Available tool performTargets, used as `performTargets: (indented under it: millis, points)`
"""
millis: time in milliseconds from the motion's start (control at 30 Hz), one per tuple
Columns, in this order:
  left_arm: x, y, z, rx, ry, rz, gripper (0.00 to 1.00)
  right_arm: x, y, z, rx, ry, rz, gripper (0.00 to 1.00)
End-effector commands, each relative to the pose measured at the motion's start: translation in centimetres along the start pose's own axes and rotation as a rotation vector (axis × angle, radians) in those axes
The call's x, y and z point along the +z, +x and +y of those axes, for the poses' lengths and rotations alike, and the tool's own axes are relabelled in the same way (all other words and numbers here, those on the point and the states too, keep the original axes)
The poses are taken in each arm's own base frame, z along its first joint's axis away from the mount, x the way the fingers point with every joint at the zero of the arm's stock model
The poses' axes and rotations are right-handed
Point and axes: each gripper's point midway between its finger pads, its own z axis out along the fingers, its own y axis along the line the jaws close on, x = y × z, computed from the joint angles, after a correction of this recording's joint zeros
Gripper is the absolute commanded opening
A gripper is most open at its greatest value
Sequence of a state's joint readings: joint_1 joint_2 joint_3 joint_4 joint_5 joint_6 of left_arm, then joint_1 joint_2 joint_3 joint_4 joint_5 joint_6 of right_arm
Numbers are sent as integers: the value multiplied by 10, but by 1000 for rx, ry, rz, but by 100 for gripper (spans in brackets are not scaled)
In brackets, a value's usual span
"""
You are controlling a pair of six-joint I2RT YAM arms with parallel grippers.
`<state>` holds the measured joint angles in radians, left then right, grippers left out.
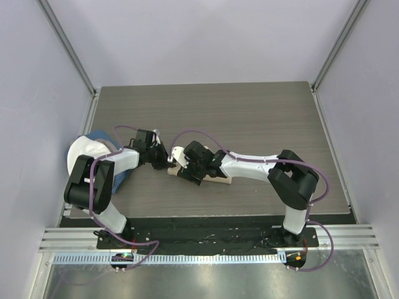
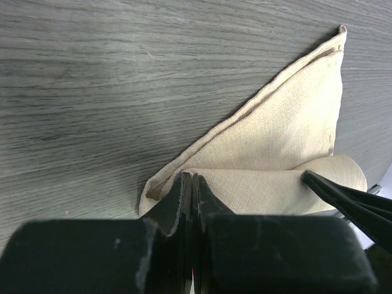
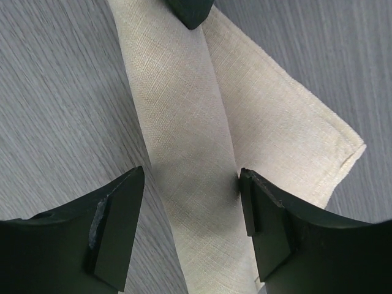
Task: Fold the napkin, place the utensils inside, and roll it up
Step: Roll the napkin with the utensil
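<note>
left tool point(image 2: 188, 187) pressed together, tips resting on the rolled part of the napkin point(image 2: 275, 184) | right tool point(image 3: 191, 184) spread wide, straddling that roll, which runs straight ahead through its gap | napkin partly rolled, its flat pointed flap lying on the worktop point(image 2: 92, 92) ahead-right of left tool

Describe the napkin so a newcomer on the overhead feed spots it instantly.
On the dark table, find where the left tool and right tool meet. The napkin lies there: cloth partly rolled into a tube, one triangular flap lying flat. Its beige colour separates it from the blue cloth far left.
</note>
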<state>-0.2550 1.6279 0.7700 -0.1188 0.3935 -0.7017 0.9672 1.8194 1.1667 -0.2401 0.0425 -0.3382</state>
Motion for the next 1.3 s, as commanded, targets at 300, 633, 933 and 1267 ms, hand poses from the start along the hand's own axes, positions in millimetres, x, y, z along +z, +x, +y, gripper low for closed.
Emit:
performTargets:
  millis: [300,633,933,1267]
  points:
    - [-5,-6,-7,27,3,-8,2,17,25,10,83,-113,51,65]
    - [-38,-48,-11,81,-87,-197,54,17,46,32,286,-359,68,36]
    - [-53,-35,-27,120,83,-285,59,18,50,39,463,-577,72,34]
    - [-41,-32,-24,126,129,-308,55,26,53,39,531,-660,113,34]
